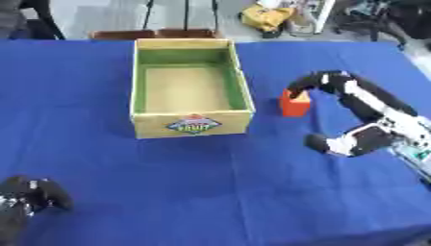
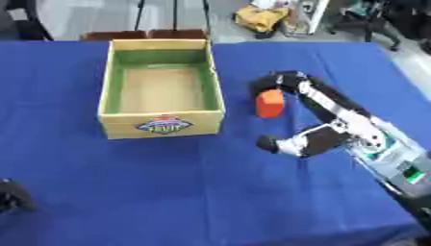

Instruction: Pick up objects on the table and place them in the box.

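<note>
right hand [image 1: 353,103] reaches in from the right side of the blue table [image 1: 210,192], its fingers [image 1: 303,82] arched over a small orange block [image 1: 294,104], while the thumb [image 1: 318,142] sticks out low and well short of the block. fingers are spread wide rather than closed round it; whether the tips actually press on the block or only hover above it, i cannot tell. the block is a bright orange-red, boxy and upright, with a paler orange top face, standing on the cloth just to the right of the box [image 1: 192,122], near but apart from its right wall. the box is open-topped cardboard with tan outer walls, green inner walls, a plain tan floor and a colourful label on its front face. left hand [image 1: 30,197] rests at the lower left corner, fingers curled, holding nothing.
</note>
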Controlling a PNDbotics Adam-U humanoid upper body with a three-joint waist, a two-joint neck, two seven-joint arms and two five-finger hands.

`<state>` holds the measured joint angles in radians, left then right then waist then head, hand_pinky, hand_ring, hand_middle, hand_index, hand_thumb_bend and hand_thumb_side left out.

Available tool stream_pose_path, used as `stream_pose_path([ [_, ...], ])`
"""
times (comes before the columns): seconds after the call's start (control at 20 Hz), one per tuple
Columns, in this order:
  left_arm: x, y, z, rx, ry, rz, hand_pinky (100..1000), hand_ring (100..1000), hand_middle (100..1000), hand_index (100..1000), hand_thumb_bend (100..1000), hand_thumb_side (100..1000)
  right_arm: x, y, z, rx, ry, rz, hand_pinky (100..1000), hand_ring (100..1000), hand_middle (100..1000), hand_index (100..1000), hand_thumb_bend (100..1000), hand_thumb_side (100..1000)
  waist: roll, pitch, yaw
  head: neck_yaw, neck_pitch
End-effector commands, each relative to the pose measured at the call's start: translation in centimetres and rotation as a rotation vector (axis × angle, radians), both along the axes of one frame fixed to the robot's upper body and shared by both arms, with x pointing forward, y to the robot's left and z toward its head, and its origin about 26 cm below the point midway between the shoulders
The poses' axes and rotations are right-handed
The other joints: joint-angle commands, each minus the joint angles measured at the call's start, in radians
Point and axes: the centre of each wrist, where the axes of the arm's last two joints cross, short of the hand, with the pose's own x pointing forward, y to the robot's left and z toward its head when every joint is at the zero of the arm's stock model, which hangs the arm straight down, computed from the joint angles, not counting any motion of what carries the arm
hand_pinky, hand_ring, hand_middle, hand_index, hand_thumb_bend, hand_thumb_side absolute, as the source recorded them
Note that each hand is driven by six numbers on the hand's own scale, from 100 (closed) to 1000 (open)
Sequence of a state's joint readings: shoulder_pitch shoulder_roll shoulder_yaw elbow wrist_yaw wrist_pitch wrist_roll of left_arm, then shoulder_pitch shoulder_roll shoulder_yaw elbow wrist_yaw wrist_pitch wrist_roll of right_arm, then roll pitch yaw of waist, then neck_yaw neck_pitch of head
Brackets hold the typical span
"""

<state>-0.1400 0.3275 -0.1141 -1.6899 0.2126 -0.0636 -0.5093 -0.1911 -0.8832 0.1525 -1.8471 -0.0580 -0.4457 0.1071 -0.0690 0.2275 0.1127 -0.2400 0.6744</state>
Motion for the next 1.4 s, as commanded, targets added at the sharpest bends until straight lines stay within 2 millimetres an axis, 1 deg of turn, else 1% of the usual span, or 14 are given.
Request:
stream_pose_path([
  [0.05,0.1,0.2,0.7,0.012,-0.017,-0.021,647,574,512,633,300,1000,-0.2,-1.4,2.2,-0.071,-0.062,-0.032,840,827,686,857,554,469,0.003,-0.014,0.000,-0.001,-0.013],
  [0.1,0.1,0.2,0.7,0.013,-0.017,-0.024,648,572,510,634,296,1000,-0.2,-1.8,2.4,-0.084,-0.069,-0.045,838,826,690,857,559,457,0.003,-0.013,0.000,-0.001,-0.014],
  [0.3,0.1,0.1,0.8,0.018,-0.021,-0.037,648,571,506,634,287,1000,0.3,-3.7,3.0,-0.130,-0.093,-0.116,836,828,701,858,545,456,0.007,-0.009,0.004,-0.001,-0.020],
  [0.35,0.1,0.1,0.8,0.018,-0.023,-0.040,648,571,506,634,286,1000,0.4,-4.2,3.0,-0.139,-0.097,-0.132,836,828,703,859,459,448,0.008,-0.008,0.005,-0.002,-0.021],
  [0.4,0.1,0.1,0.9,0.019,-0.026,-0.042,648,570,505,634,283,1000,0.5,-4.7,3.2,-0.150,-0.102,-0.149,836,829,706,860,539,460,0.010,-0.007,0.008,-0.004,-0.023],
  [0.45,0.1,0.0,0.9,0.019,-0.028,-0.045,648,570,504,634,285,1000,0.7,-5.2,3.3,-0.159,-0.107,-0.166,835,830,710,861,417,438,0.011,-0.006,0.010,-0.005,-0.024],
  [0.5,0.1,0.0,0.9,0.020,-0.029,-0.048,648,570,504,634,279,1000,0.9,-5.8,3.4,-0.168,-0.113,-0.186,835,830,710,861,535,460,0.012,-0.006,0.013,-0.006,-0.025],
  [0.7,0.1,-0.1,1.0,0.025,-0.034,-0.066,649,570,501,634,268,1000,1.7,-8.0,3.5,-0.178,-0.120,-0.267,835,834,715,861,532,457,0.017,-0.004,0.024,-0.014,-0.028],
  [0.9,0.1,-0.3,1.2,0.030,-0.041,-0.086,650,570,499,634,260,1000,2.5,-9.7,3.2,-0.179,-0.110,-0.320,838,837,717,860,530,457,0.021,-0.002,0.038,-0.026,-0.027],
  [1.15,0.2,-0.5,1.5,0.032,-0.055,-0.117,650,570,498,634,253,1000,3.4,-11.4,2.5,-0.194,-0.089,-0.361,841,840,716,860,527,461,0.027,0.005,0.064,-0.039,-0.030],
  [1.4,0.3,-0.8,1.8,0.032,-0.067,-0.142,652,571,497,635,252,1000,4.4,-12.5,2.0,-0.212,-0.077,-0.384,843,841,716,861,525,475,0.030,0.012,0.087,-0.050,-0.030],
])
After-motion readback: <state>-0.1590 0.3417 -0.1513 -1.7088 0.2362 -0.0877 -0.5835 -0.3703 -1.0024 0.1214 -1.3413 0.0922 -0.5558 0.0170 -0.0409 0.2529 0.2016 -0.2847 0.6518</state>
